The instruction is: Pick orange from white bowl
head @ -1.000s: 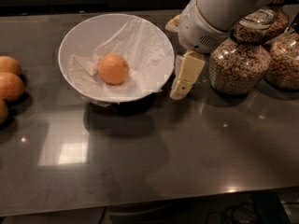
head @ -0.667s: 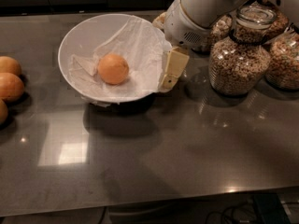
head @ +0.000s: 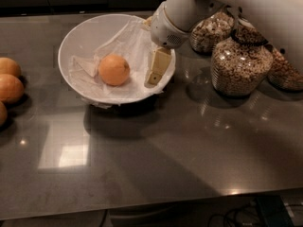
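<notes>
The orange (head: 113,69) lies in the middle of the white bowl (head: 80,36), on crumpled white paper lining it. The bowl stands on the dark counter at the upper left centre. My gripper (head: 156,70) hangs from the white arm coming in from the upper right. It is over the bowl's right side, inside the rim, a short way to the right of the orange and not touching it. One cream-coloured finger (head: 158,66) points down toward the bowl's inner wall.
Three more oranges (head: 8,88) lie at the counter's left edge. Several glass jars of cereal (head: 239,63) stand at the right, close behind the arm. The counter's front edge runs along the bottom.
The arm has swung left, carrying the gripper from beside the bowl's right outer wall to over its rim and inside it, nearer the orange. The orange and bowl have not moved.
</notes>
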Controlling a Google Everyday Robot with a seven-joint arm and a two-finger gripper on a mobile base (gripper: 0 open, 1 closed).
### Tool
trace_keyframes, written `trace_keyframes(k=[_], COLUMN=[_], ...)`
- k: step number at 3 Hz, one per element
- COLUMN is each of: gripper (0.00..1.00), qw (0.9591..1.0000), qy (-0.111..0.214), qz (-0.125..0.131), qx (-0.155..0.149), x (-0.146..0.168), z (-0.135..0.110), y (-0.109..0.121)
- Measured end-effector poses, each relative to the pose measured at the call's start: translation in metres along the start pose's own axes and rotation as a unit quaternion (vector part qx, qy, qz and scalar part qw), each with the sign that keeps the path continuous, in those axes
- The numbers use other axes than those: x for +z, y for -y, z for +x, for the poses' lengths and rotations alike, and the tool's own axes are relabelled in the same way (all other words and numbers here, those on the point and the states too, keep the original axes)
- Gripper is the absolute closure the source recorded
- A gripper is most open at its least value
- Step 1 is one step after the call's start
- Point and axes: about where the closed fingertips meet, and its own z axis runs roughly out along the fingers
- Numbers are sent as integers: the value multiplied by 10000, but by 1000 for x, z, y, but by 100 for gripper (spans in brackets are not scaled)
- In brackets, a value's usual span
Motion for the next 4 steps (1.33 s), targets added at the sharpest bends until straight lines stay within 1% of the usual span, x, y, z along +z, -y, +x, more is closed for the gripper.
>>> trace_keyframes(k=[1, 2, 3, 4], gripper=[0, 0, 0, 0], qw=[9998, 9981, 9953, 9953], qy=[195, 582, 842, 843], qz=[-46, -180, -446, -448], qx=[-89, -119, 165, 169], x=[12, 28, 35, 35], z=[-10, -33, -43, -43], y=[2, 11, 15, 15])
